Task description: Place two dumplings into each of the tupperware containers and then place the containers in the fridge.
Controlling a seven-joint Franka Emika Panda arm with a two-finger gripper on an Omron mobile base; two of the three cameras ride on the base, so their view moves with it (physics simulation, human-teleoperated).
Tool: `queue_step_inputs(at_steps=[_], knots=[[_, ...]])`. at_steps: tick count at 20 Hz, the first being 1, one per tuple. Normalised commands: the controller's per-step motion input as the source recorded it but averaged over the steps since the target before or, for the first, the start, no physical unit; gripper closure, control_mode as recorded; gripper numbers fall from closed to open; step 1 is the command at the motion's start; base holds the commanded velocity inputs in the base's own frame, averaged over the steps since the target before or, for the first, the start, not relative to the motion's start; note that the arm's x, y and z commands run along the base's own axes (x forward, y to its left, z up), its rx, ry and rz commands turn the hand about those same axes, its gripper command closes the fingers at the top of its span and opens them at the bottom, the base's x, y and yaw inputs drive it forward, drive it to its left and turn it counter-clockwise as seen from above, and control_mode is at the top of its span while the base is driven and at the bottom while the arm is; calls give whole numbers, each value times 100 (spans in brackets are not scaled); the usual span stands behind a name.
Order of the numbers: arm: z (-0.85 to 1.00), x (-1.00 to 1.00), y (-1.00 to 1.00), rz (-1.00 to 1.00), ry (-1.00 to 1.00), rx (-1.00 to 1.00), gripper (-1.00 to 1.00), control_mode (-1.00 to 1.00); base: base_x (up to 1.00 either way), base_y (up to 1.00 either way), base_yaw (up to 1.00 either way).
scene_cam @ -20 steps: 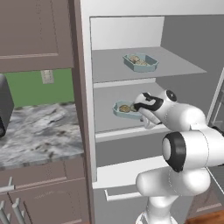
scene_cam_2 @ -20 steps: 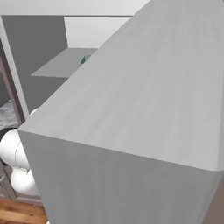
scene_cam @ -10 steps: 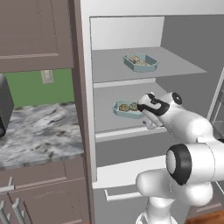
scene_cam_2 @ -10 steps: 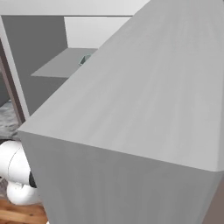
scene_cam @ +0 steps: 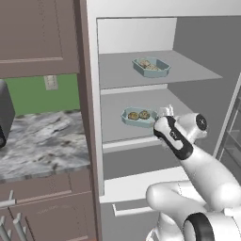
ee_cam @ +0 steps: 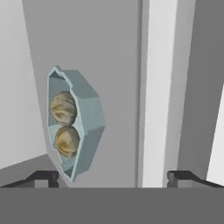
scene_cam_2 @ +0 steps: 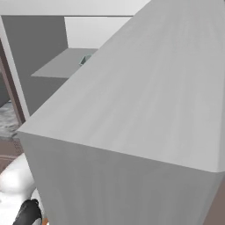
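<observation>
Two pale teal tupperware containers stand inside the open fridge (scene_cam: 197, 42). One (scene_cam: 151, 67) rests on the upper shelf with dumplings in it; its corner (scene_cam_2: 85, 59) peeks past the grey fridge panel in the right base view. The other container (scene_cam: 138, 116) lies on the middle shelf and holds two tan dumplings (ee_cam: 64, 108) (ee_cam: 67, 141). My gripper (scene_cam: 165, 112) hovers just right of this tub, apart from it. In the hand view the gripper (ee_cam: 113, 177) is open, its fingertips (ee_cam: 43, 177) spread wide with nothing between them, and the tub (ee_cam: 85, 127) sits ahead and to the left.
The fridge door (scene_cam: 233, 136) with racks stands open at the right. A marble counter (scene_cam: 42, 146) and a black microwave (scene_cam: 4, 113) lie left of the fridge, under brown cabinets (scene_cam: 37, 37). A large grey fridge panel (scene_cam_2: 145, 110) blocks the right base view.
The hand has drawn back a little to the right from the middle-shelf container, and the elbow has dropped lower. Both containers stay in place.
</observation>
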Motion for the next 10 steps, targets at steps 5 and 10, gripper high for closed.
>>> queue_step_inputs(at_steps=[5,10], knots=[[72,-58,8,-4,3,-5,-100,-100,0,0,0],[84,-54,8,-3,19,-7,-100,-100,0,0,0]])
